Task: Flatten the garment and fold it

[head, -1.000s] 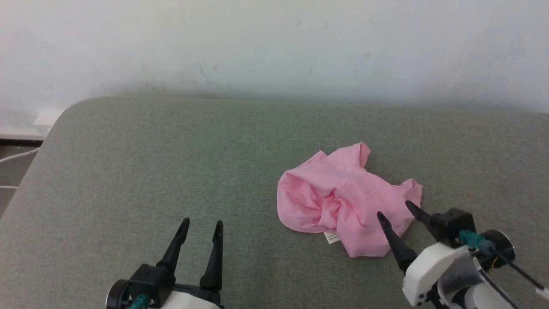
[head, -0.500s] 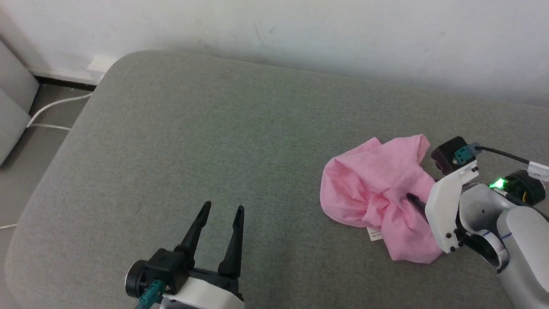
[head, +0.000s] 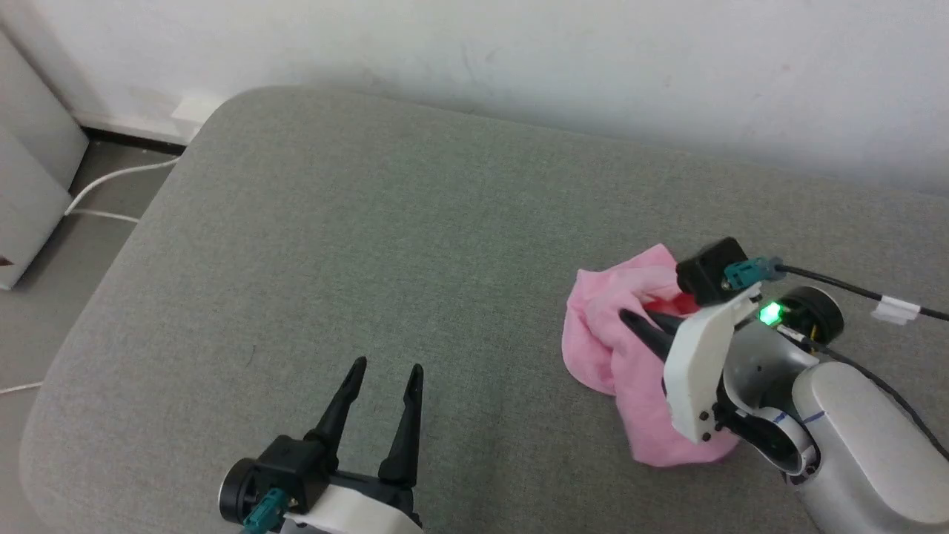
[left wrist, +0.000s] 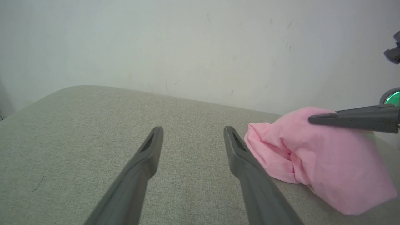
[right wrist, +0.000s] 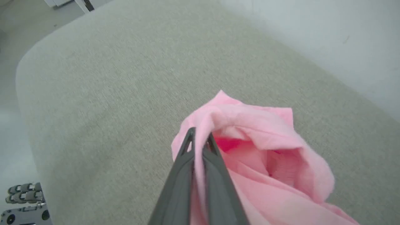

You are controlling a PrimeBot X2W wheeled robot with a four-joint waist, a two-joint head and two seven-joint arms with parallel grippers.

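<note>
The garment (head: pixel 597 352) is a crumpled heap of light pink fabric at the right of the grey-green cushion (head: pixel 334 222). My right gripper (head: pixel 635 320) comes in from the right and is shut on an upper fold of it, drawing the cloth into a raised peak. The right wrist view shows the two fingers pressed together at the right gripper (right wrist: pixel 198 133), with the garment (right wrist: pixel 268 150) pinched between them and gaping open behind. My left gripper (head: pixel 388 367) is open over bare cushion at the lower middle, well left of the heap. From the left wrist, the left gripper (left wrist: pixel 193 128) has the garment (left wrist: pixel 328 159) just right of it.
A white wall runs along the cushion's far edge. The cushion's rounded left edge drops to a grey floor with a white cable (head: pixel 111 176) and a pale cabinet (head: pixel 30 193). Wide bare cushion lies left of and in front of the heap.
The right gripper went from open beside the heap to shut on a fold, which now stands higher and more bunched. The head camera shifted. The left gripper stays open.
</note>
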